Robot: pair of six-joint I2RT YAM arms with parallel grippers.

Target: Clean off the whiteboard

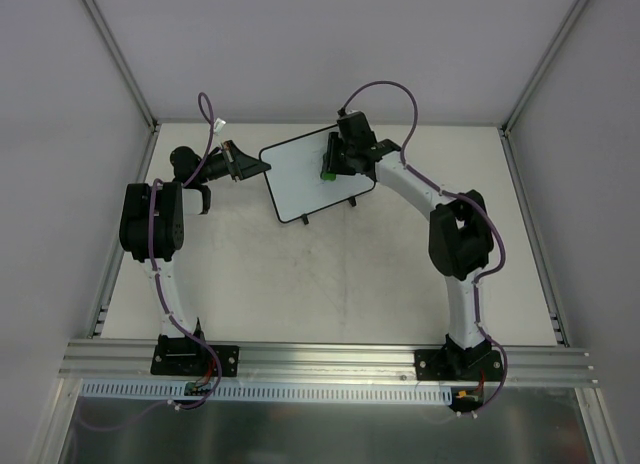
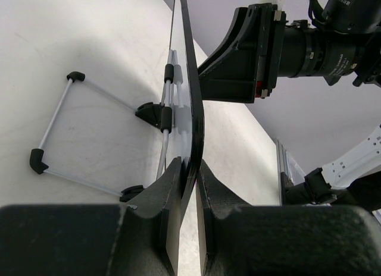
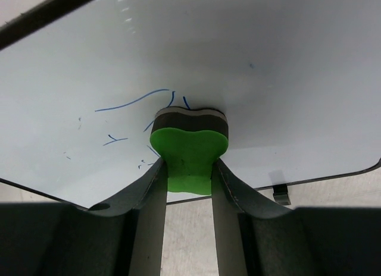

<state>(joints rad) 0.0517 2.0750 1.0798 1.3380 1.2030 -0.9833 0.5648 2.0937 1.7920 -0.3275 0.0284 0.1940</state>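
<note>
The whiteboard [image 1: 312, 174] is a small white board with a thin black rim, standing tilted at the back middle of the table. My left gripper [image 1: 262, 165] is shut on its left edge; in the left wrist view the board [image 2: 191, 103] runs edge-on between the fingers of the left gripper [image 2: 191, 176]. My right gripper [image 1: 330, 170] is shut on a green eraser [image 3: 189, 150] and presses its dark felt face against the board face [image 3: 268, 68]. Thin blue pen strokes [image 3: 131, 102] lie left of the eraser.
The board's wire stand with black feet [image 2: 37, 160] rests on the table behind it. Two short black feet [image 1: 304, 220] show at the board's near edge. Grey cell walls and aluminium frame posts [image 1: 115, 54] enclose the table. A rail [image 1: 320, 359] runs along the near edge.
</note>
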